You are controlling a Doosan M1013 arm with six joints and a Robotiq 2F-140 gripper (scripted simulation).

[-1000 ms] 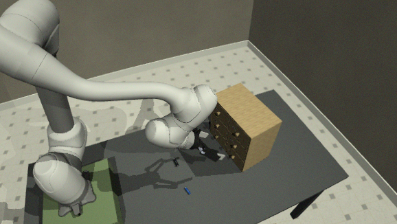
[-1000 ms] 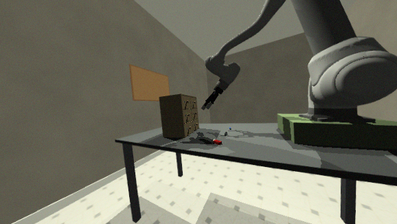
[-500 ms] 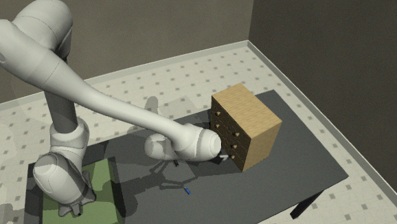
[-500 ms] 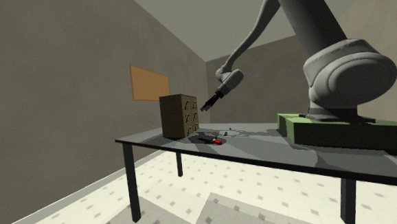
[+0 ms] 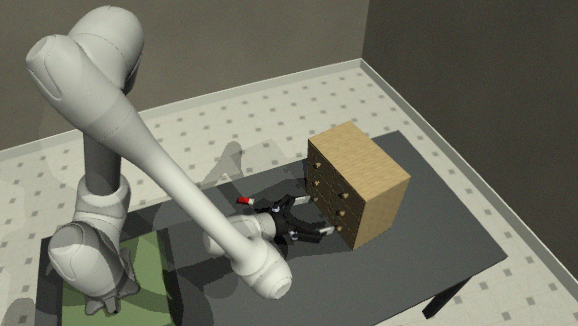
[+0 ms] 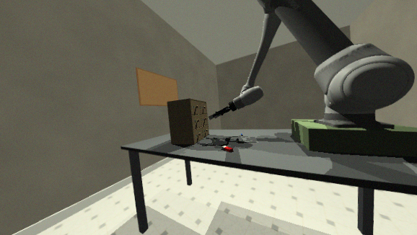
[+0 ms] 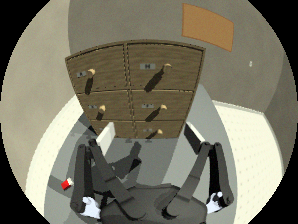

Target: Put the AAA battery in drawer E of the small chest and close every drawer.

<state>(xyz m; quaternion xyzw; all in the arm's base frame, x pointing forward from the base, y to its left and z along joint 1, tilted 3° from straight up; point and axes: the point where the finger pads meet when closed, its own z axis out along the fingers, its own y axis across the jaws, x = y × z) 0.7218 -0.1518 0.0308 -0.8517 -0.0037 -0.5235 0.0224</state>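
My claw (image 5: 306, 216) (image 6: 211, 117) (image 7: 149, 129) is spread wide — pointing at the chest (image 5: 382, 195) (image 6: 181, 122) (image 7: 129, 90), with that red-and-white thing (image 5: 245, 200) (image 6: 227, 148) (image 7: 66, 184) on the bench (image 5: 400, 270) (image 6: 274, 158) (image 7: 165, 172).

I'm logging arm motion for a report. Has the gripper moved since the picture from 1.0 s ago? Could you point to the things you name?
Yes. In the exterior view, the gripper (image 5: 311, 215) (image 6: 211, 117) (image 7: 149, 129) has come down beside the chest (image 5: 360, 165) (image 6: 181, 122) (image 7: 107, 75).
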